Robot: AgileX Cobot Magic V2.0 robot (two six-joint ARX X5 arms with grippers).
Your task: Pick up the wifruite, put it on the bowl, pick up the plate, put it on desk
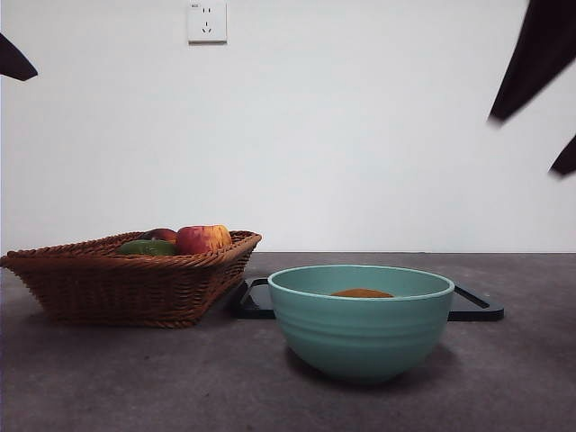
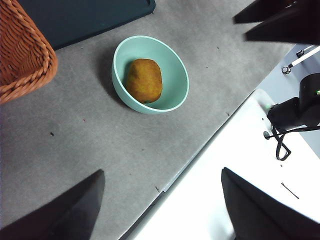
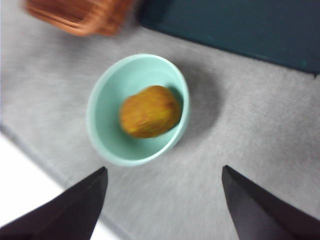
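Right pincer [image 3: 162, 202] gapes empty, high above wifruite [image 3: 149, 111] inside bowl [image 3: 102, 130].

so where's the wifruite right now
The wifruite lies inside the teal bowl, which stands on the desk in front of the black tray, with the wicker basket beside it in the front view.
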